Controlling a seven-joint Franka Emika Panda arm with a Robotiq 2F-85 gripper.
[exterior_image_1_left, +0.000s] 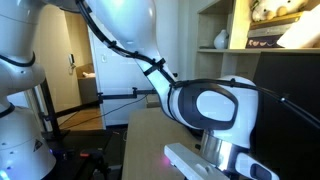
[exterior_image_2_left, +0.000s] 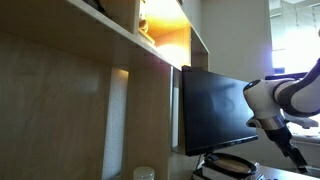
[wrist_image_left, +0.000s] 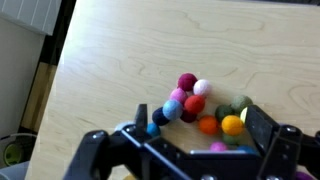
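In the wrist view, a cluster of small coloured felt balls (wrist_image_left: 196, 105) lies on a light wooden tabletop (wrist_image_left: 150, 50): maroon, white, pink, red, light blue, navy, orange, yellow, green. My gripper (wrist_image_left: 196, 128) is open above them, its two black fingers at either side of the cluster; the left finger is near a blue ball (wrist_image_left: 152, 128), the right finger next to a yellow ball (wrist_image_left: 231, 124). Nothing is held. In both exterior views the arm shows, with its white wrist (exterior_image_1_left: 215, 105) and the arm's end (exterior_image_2_left: 280, 110); the balls are hidden there, and the jaws show only in the second.
A black monitor (exterior_image_2_left: 215, 110) stands beside wooden shelving (exterior_image_2_left: 150, 40). A shelf with a vase (exterior_image_1_left: 220, 40) and items is behind the arm. The table's left edge (wrist_image_left: 55, 70) drops to the floor.
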